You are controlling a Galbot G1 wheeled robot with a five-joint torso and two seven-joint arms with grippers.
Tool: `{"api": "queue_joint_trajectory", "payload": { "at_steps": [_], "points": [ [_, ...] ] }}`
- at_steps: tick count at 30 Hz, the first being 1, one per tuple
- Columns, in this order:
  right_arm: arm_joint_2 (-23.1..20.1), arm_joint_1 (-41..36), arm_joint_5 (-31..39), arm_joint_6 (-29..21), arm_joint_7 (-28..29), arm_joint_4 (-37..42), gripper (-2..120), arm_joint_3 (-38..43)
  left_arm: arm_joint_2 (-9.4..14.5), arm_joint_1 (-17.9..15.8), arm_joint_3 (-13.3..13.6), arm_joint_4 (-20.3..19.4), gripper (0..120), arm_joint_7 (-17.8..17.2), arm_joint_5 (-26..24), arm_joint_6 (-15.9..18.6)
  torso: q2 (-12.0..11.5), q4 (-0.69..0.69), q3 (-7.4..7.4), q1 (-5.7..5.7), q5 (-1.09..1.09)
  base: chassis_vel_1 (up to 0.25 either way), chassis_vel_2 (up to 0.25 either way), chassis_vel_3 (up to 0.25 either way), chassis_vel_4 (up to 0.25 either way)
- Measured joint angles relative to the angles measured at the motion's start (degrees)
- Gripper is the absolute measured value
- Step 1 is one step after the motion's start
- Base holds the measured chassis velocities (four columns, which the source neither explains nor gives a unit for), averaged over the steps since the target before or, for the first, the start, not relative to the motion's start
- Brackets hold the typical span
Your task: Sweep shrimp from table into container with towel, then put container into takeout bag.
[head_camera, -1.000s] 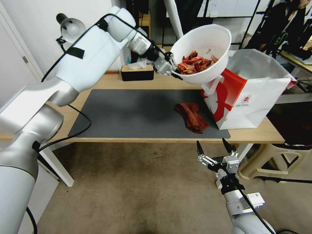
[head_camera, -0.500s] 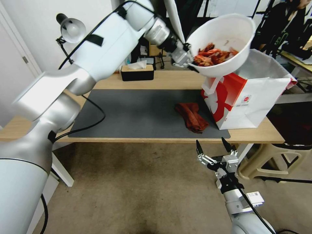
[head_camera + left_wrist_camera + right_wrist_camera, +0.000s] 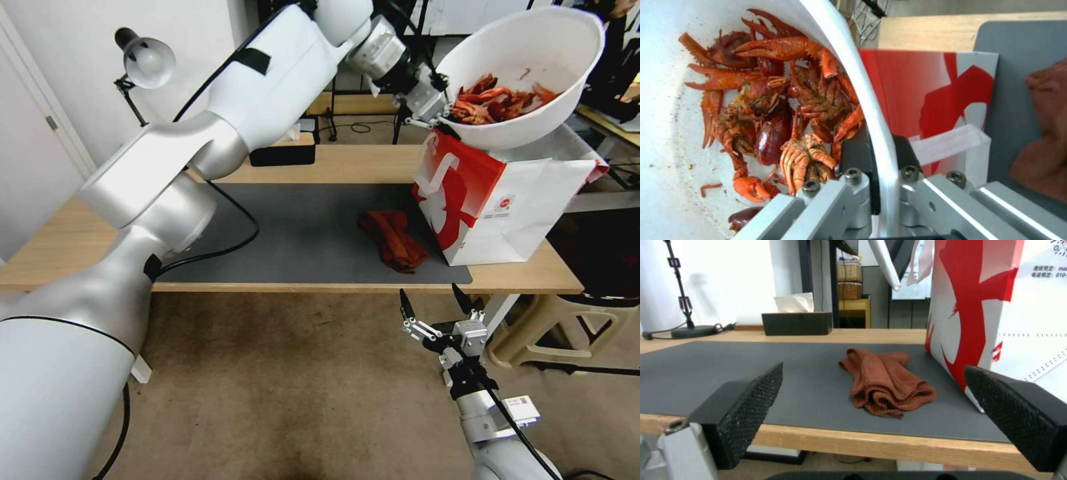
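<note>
The left gripper (image 3: pixel 437 120) is raised above the table's (image 3: pixel 333 167) right end, its fingers clamped on the rim of the white plastic bowl (image 3: pixel 533 40), one finger inside the wall and one outside, as the left wrist view shows (image 3: pixel 876 186). The bowl hangs tilted over the open top of the red-and-white takeout bag (image 3: pixel 493 200), which stands upright at the table's right end, partly on the dark grey mat (image 3: pixel 293 227). The crayfish (image 3: pixel 500 103) lie heaped in the low side of the bowl, next to the gripped rim. The rust-red towel (image 3: pixel 393 240) lies crumpled on the mat near the front edge, just beside the bag's red face. The right gripper (image 3: pixel 435 308) is held level in front of the table's front edge, a little higher than the table top, with its fingers spread wide and holding nothing.
</note>
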Motion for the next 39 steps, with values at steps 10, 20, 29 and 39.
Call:
{"api": "queue_joint_trajectory", "payload": {
  "at_steps": [10,20,29,39],
  "points": [
    [0.53,-0.23,-0.47,0.08,-0.16,0.23,100,-0.44,-2.69,-0.9,-1.28,6.73,0,-4.13,2.34,-0.9,0.0,0.01,0.0,0.0,-0.02,0.0,0.0,0.0,0.0],
    [0.97,-0.28,-0.94,0.51,-0.33,-0.18,100,-0.71,-2.53,-0.37,-0.57,7.2,0,-8.99,2.75,-1.72,0.0,0.0,0.0,0.0,-0.02,0.0,0.0,0.0,0.0],
    [1.09,-0.25,-1.31,0.63,-0.41,-0.37,100,-0.91,-2.48,1.5,0.23,7.21,0,-10.71,3.28,-1.96,0.0,0.0,0.0,0.0,-0.02,0.0,0.0,0.0,0.0],
    [1.45,-0.09,-1.7,0.71,-0.49,-0.84,100,-1.36,-2.45,2.91,0.75,7.25,0,-11.0,3.96,-2.23,0.0,0.0,0.0,0.0,-0.02,0.0,0.0,0.0,0.0]
  ]
}}
